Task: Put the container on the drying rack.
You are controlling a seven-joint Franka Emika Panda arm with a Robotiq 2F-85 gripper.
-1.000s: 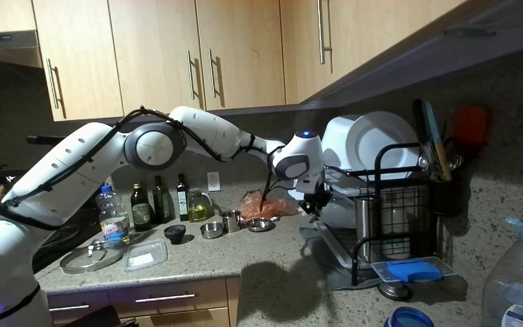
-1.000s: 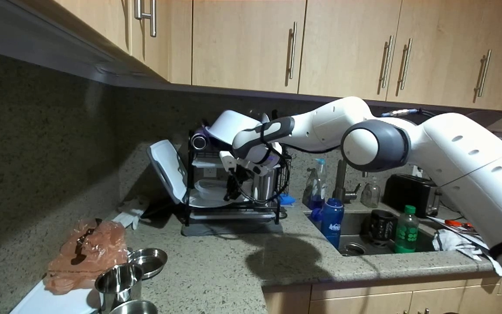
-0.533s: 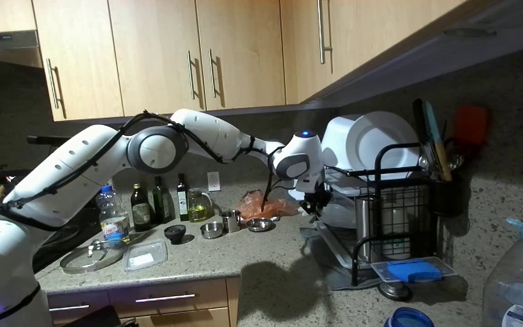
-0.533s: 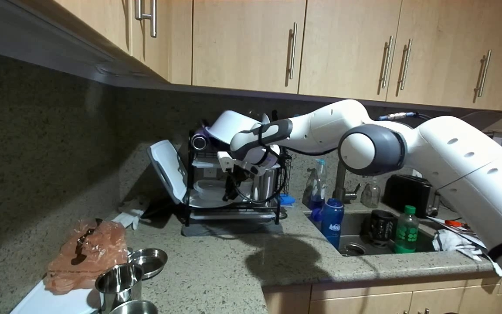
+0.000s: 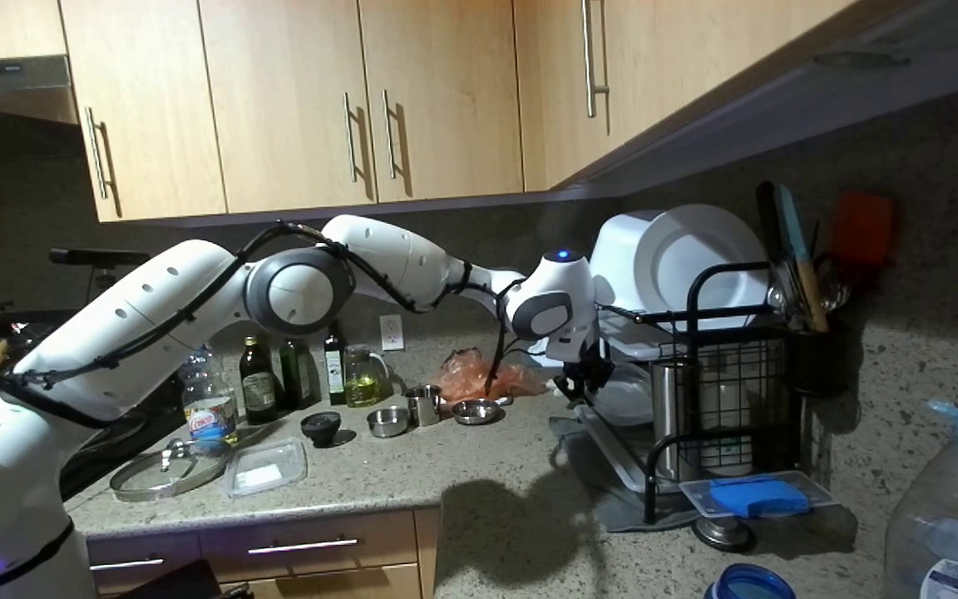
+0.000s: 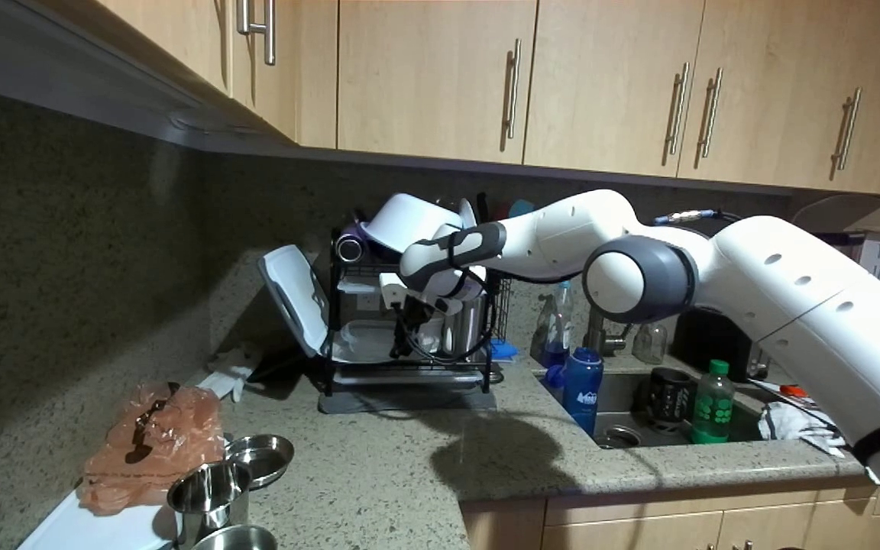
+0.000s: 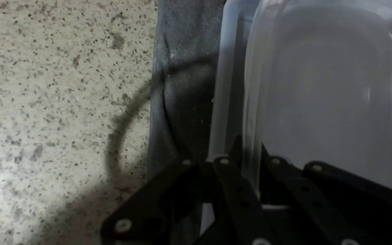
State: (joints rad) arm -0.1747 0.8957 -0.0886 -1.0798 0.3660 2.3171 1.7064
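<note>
Okay, end effector (image 7: 251,151) just came down slightly in both exterior views, pinching the clear container (image 7: 322,98) by its side wall. Container's lower too, now within the lower level of the drying rack (image 5: 691,366); support contact unclear. Probably final seating, release next.

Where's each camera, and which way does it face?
In an exterior view: near blue bottle, facing dark bottles; arm at picture left.
In an exterior view: near steel cups, facing the sink; arm at picture right.
Wrist view: at arm's end, facing down at the container; gripper shows.
Shared by both exterior views: drying rack, arm.
</note>
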